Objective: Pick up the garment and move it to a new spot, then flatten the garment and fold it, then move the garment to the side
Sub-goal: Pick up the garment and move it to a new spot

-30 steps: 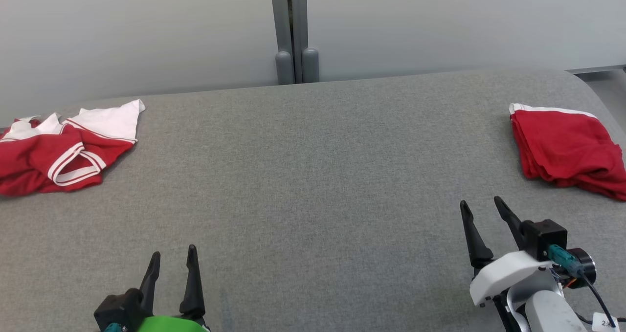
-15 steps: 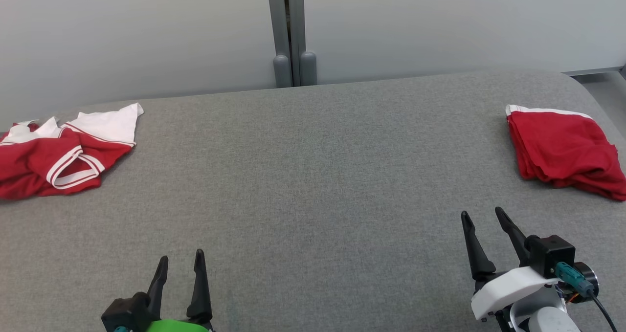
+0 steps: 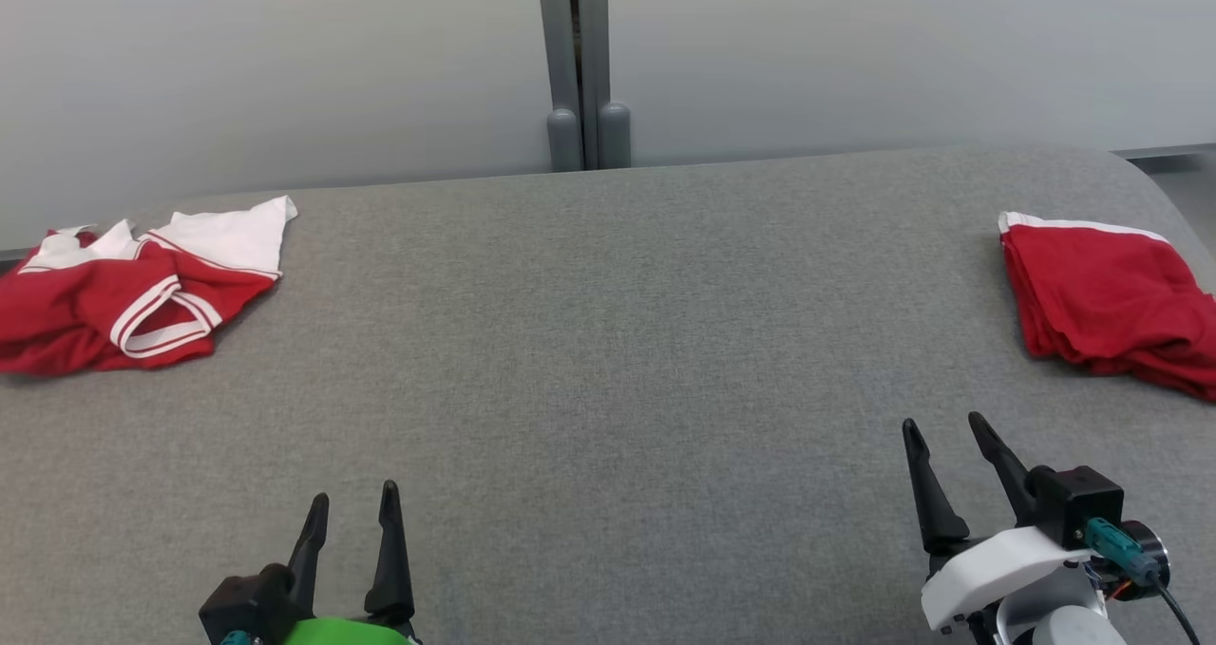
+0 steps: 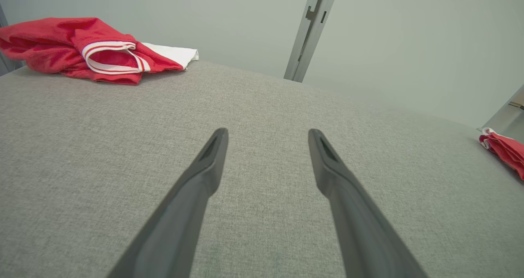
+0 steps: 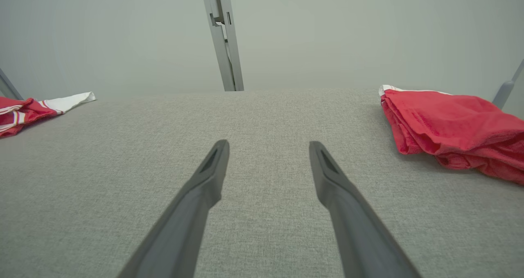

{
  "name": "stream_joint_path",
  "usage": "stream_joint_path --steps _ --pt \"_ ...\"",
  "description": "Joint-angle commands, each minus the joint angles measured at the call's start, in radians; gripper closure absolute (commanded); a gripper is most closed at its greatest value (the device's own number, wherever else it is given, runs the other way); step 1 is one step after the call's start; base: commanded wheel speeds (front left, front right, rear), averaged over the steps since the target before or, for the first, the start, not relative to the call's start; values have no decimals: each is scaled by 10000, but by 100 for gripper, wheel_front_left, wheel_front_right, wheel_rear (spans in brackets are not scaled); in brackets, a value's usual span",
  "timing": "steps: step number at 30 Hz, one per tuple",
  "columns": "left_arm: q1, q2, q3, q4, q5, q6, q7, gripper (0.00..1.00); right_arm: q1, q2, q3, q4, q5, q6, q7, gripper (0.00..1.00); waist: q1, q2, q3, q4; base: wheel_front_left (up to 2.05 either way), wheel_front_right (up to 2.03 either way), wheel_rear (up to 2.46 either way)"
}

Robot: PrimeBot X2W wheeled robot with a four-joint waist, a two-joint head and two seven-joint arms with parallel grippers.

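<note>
Jaws apart and empty on both: left gripper [image 3: 353,491] at lower left of the head view, right gripper [image 3: 942,421] at lower right. Grey table [image 3: 608,341] across the frame. Crumpled red-and-white garment [image 3: 85,313] at left edge, well apart from both grippers. Folded red garment [image 3: 1092,294] at right edge, above the right gripper, not touching.

No legible text, labels, brands, numbers or signs in any view.
</note>
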Motion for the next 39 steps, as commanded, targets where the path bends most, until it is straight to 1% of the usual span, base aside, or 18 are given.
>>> stream_joint_path --steps 1,4,5,6,12,14,17,22,26,34,36,39 --pt "-185 10 -2 -25 -35 25 -2 0 137 -32 -67 -27 21 -12 -44 0 0 0 -38 268 0 0 0" --pt "-276 13 -84 -35 46 23 0 0 238 -29 -219 -107 -58 -12 -44 0 0 0 -91 850 0 0 0" --pt "-312 16 -106 -38 100 17 -2 0 274 -31 -289 -145 -72 -12 -44 0 0 0 -116 1136 0 0 0" --pt "-373 19 -106 -64 182 9 -2 0 284 -31 -363 -190 -96 -12 -44 0 0 0 -146 1706 0 0 0" --pt "-390 30 92 -166 480 -57 -2 0 226 -34 -214 -339 69 -12 -44 0 0 0 -182 3552 0 0 0" --pt "-340 39 163 -214 532 -76 -2 0 210 -29 -146 -351 137 -12 -45 0 0 0 -176 4085 0 0 0" --pt "-227 41 276 -281 555 -80 0 0 184 -32 13 -323 242 -12 -45 0 0 0 -155 4694 0 0 0" --pt "39 31 749 -706 479 48 -2 0 -178 -41 596 -172 314 -12 -45 0 0 0 84 4877 0 0 0" --pt "166 18 920 -902 463 77 -2 0 -340 -43 752 -98 315 -12 -45 0 0 0 140 4907 0 0 0" --pt "175 10 886 -910 511 76 0 0 -211 -40 731 -178 293 -12 -45 0 0 0 95 4880 0 0 0" --pt "56 15 913 -924 -11 21 -2 0 -168 -40 637 -237 252 -12 -45 0 0 0 87 4879 0 0 0" --pt "-280 51 1027 -1020 7 -9 -2 0 -220 -41 461 -368 133 -12 -45 0 0 0 182 4875 0 0 0"
